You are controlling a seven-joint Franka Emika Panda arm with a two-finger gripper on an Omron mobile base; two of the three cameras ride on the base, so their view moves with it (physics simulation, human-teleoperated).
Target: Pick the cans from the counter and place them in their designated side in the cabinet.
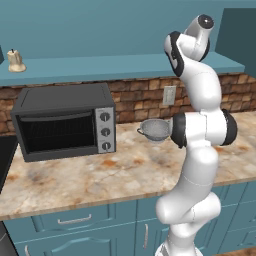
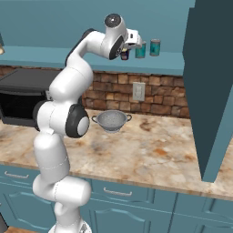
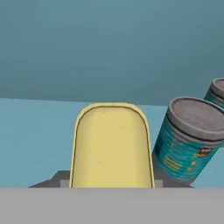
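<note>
Dark blue can w/ yellow top (image 3: 111, 146) is clamped in gripper (image 2: 125, 54) jaws, held just over cabinet shelf (image 2: 177, 63), just beside teal can (image 3: 190, 139). Second teal can (image 2: 155, 47) stands behind. Colander (image 2: 112, 121) sits on counter (image 2: 154, 154) below.

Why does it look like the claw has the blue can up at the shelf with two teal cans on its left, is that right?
Not quite: the two teal cans stand on the right of the blue can, as the right base view shows. The rest holds: the claw has the blue can up at the shelf.
</note>
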